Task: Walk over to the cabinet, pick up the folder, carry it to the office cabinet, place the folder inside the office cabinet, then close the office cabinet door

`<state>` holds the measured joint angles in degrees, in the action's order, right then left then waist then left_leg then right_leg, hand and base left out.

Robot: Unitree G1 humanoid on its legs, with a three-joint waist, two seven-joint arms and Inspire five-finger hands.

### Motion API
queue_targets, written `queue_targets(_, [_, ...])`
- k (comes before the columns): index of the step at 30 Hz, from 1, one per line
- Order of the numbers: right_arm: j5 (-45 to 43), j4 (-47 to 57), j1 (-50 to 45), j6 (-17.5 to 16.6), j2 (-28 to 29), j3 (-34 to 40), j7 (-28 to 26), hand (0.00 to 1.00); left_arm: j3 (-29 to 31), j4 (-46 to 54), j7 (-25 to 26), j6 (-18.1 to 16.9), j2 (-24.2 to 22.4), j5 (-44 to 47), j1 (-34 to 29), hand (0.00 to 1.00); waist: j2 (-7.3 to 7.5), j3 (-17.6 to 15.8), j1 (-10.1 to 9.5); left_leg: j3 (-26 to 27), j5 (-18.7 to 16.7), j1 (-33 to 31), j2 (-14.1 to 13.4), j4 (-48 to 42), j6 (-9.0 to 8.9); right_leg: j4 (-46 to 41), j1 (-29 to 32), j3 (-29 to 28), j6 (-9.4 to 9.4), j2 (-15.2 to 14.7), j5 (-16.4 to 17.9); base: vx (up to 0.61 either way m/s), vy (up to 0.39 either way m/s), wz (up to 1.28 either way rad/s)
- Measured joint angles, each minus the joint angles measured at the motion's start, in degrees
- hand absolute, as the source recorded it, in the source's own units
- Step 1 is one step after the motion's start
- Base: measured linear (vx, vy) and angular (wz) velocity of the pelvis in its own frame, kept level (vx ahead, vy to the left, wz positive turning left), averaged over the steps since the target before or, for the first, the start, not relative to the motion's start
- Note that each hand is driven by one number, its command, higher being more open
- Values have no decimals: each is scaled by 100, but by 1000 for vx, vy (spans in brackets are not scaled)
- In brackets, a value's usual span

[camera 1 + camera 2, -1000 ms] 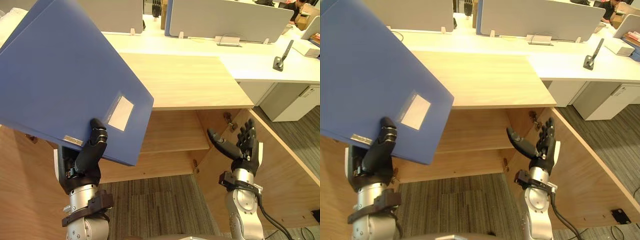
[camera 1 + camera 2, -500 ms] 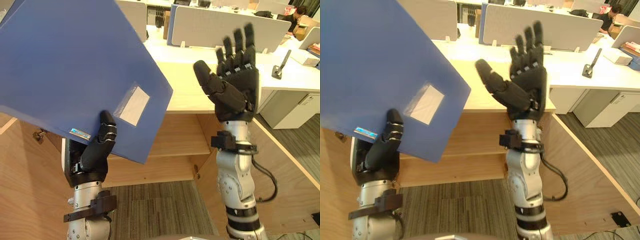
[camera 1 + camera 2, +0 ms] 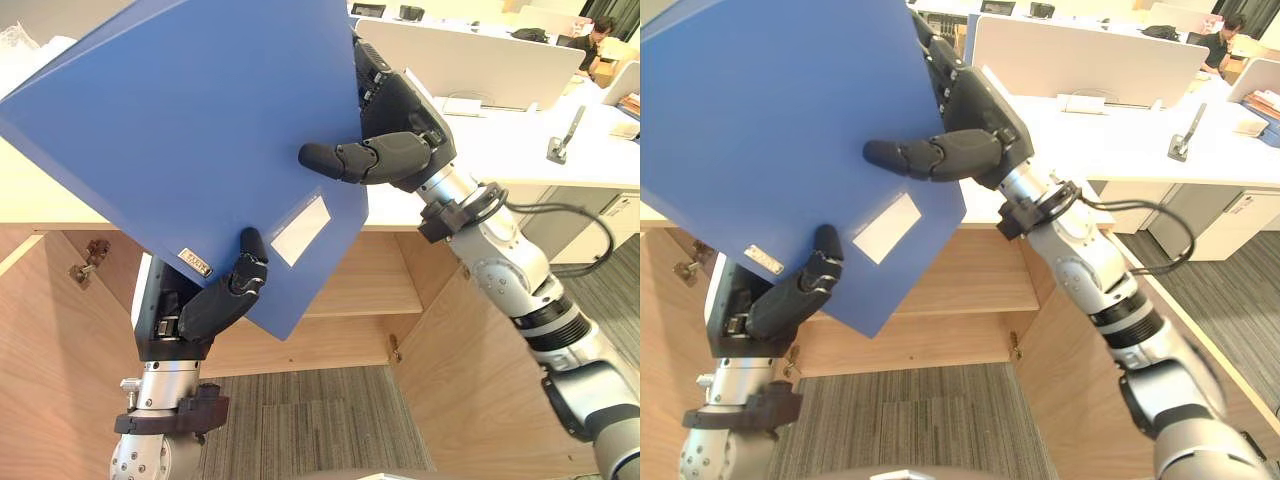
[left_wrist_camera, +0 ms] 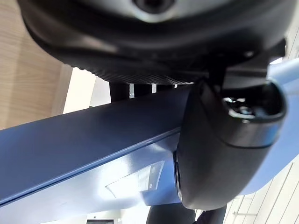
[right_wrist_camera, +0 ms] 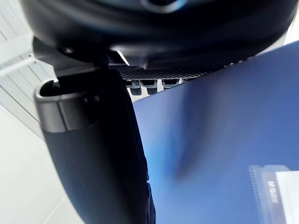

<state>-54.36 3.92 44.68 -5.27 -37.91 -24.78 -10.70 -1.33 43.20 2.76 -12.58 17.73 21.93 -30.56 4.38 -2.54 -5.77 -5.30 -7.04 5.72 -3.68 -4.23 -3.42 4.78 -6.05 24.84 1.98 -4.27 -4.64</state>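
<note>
Nearest to us, the left hand [image 3: 205,310] grips the lower edge of the blue folder [image 3: 170,130]: its thumb lies on the front face just left of the white label [image 3: 300,217], and the rest of the hand is clamped behind. The forearm stands almost upright under it. The folder is held high and tilted on one corner, its broad face turned towards us, well above the cabinet opening. The right hand [image 3: 400,140] reaches across from the far side with the arm stretched and bent at the elbow. Its thumb is pressed flat on the front face and its palm is behind the right edge, so both hands pinch the folder between them. Below and beyond the hands, the office cabinet [image 3: 340,340] stands open, with its shelf [image 3: 365,295] bare and the cabinet door [image 3: 470,390] swung out beneath the right arm. We judge that the carry is done and the placing step is in hand. Next the folder must be lowered, levelled and slid in under the cabinet top without catching a door. Past the right hand lie a white desk [image 3: 530,150] and a partition screen [image 3: 470,65].
</note>
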Motion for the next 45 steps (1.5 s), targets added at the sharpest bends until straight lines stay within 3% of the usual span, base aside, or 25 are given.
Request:
queue_targets(7, [-550, -250, 822, 45, -1140, -1128, -299, 100, 519, 1, -181, -66, 1521, 660, -49, 0, -85, 66, 4, 12, 3, 6, -3, 15, -1, 2, 6, -9, 0, 2, 1, 0, 0, 0])
queue_targets(8, [-814, -250, 984, 58, -1401, -1438, -378, 0, 628, 0, -253, -65, 1783, 909, -96, 0, -94, 75, 0, 13, 7, 10, -5, 26, -4, 2, 6, -9, 0, 4, 1, 0, 0, 0])
queue_targets(10, [-1127, -242, 1210, 96, -1777, -1895, -509, 0, 743, -1, -335, -66, 2164, 1182, -210, 0, -99, 90, -9, 15, 18, 11, -9, 46, -9, 3, 16, -10, 0, 8, 1, 0, 0, 0])
queue_targets(11, [-1286, -215, 1238, 126, -1936, -2093, -570, 0, 737, -13, -344, -65, 2387, 1332, -257, 100, -96, 111, -32, 15, 21, 10, -11, 60, -9, 3, 22, -11, -1, 9, 2, 0, 0, 0])
queue_targets(16, [-1450, -59, 1253, 234, -2537, -2589, -988, 0, 718, -306, -610, -65, 2941, 1647, -323, 100, -77, 173, -96, 27, 56, -38, -11, 111, -17, 3, 104, -27, -1, 11, 2, 0, 0, 0])
queue_targets(21, [-1291, 187, 1246, 233, -2769, -2575, -1374, 0, 349, -846, -1180, -66, 3042, 2230, -320, 100, -106, 221, -106, 37, 58, -45, -14, 127, -20, 2, 128, -41, -3, 16, 3, 3, 4, -1])
queue_targets(23, [-854, 337, 1086, 228, -2724, -2322, -1360, 0, -21, -1123, -1505, -29, 3115, 2576, -303, 100, -113, 240, -106, 63, 58, -36, -12, 128, -20, 2, 142, -62, -4, 16, 3, 14, 23, -6])
queue_targets(25, [-117, 616, 587, 225, -2336, -1486, -1276, 0, -558, -1348, -1923, 78, 3125, 2771, -231, 100, -113, 244, -127, 118, 58, -27, -12, 127, -19, 0, 176, -112, -4, 16, 2, 8, 26, -12])
queue_targets(27, [1119, 1188, -16, 209, -1316, -390, -1283, 0, -1127, -1902, -2480, 225, 2745, 2985, 57, 100, -161, 263, -103, 168, 58, -15, -21, 126, -19, -2, 191, -153, -4, 17, 0, -1, 20, -13])
queue_targets(28, [1454, 1290, -105, 183, -1089, -224, -1272, 0, -1141, -2063, -2582, 273, 2563, 2978, 116, 100, -173, 271, -90, 168, 58, -10, -23, 125, -19, -6, 186, -153, -4, 18, 0, 0, 8, -4])
queue_targets(30, [2340, 1606, -427, -175, -13, 284, -1055, 0, -1253, -2900, -2746, 428, 1862, 2867, 399, 100, -244, 310, -49, 166, 58, -2, -34, 122, -19, -20, 180, -152, -5, 26, 1, 0, 0, 0])
queue_targets(33, [2628, 2023, -882, -737, 1148, 384, -730, 0, -1377, -3995, -2849, 638, 1295, 2281, 490, 100, -285, 317, -27, 167, 56, -1, -37, 108, -17, -25, 174, -152, -8, 27, 3, 0, 0, 0])
queue_targets(36, [3201, 2159, -1320, -1086, 1367, 135, -736, 0, -1368, -4921, -2826, 691, 818, 1313, 356, 100, -296, 307, -31, 164, 34, 20, -28, 86, 11, -25, 111, -144, -7, 16, 4, -25, 12, 2])
queue_targets(38, [3696, 1970, -1598, -1120, 1299, -199, -757, 0, -1267, -5373, -2782, 691, 607, 840, 271, 100, -291, 308, -32, 163, 24, 24, -28, 63, 20, -25, 95, -145, -6, 18, 4, -44, 21, 1])
queue_targets(42, [4475, 899, -2108, -939, 1221, -1025, -874, 0, -904, -6366, -2561, 680, 187, -93, 343, 100, -238, 304, -75, 152, 19, -10, -32, 12, 25, -23, 91, -142, -10, 23, -13, -54, 8, 1])
queue_targets(45, [5377, -346, -2242, -819, 1060, -1724, -874, 0, -657, -7476, -2193, 669, -93, -941, 709, 100, -236, 207, -235, 99, 19, -62, -26, -36, 26, 0, 89, -112, -19, 27, -41, -45, 8, 7])
